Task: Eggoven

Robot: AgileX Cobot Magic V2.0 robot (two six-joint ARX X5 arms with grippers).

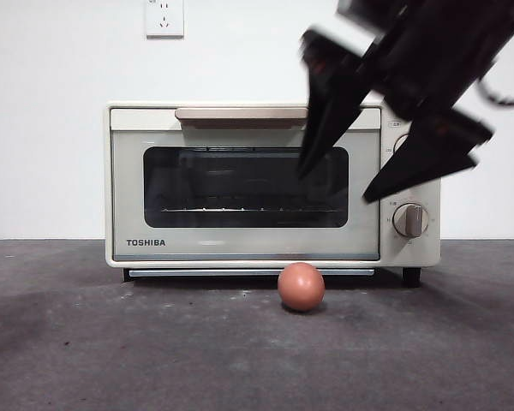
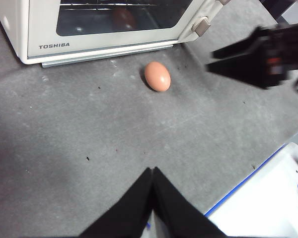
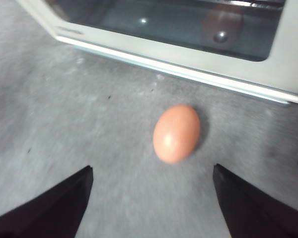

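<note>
The reddish-brown egg (image 1: 301, 287) lies on the grey table just in front of the cream TOSHIBA toaster oven (image 1: 240, 248), whose door is closed. My right gripper (image 1: 334, 187) hangs open in the air above the egg, to its right, in front of the oven door. In the right wrist view the egg (image 3: 177, 133) lies ahead between the wide-open jaws of the right gripper (image 3: 151, 173), and the oven's lower edge (image 3: 179, 67) is beyond it. My left gripper (image 2: 153, 171) is shut and empty, well back from the egg (image 2: 157, 76) and the oven (image 2: 54, 47).
The oven has a beige handle (image 1: 240, 114) at the door's top and a knob (image 1: 409, 220) on its right panel. A wall socket (image 1: 164, 17) is on the white wall behind. A white base with a blue edge (image 2: 268, 198) is near the left gripper.
</note>
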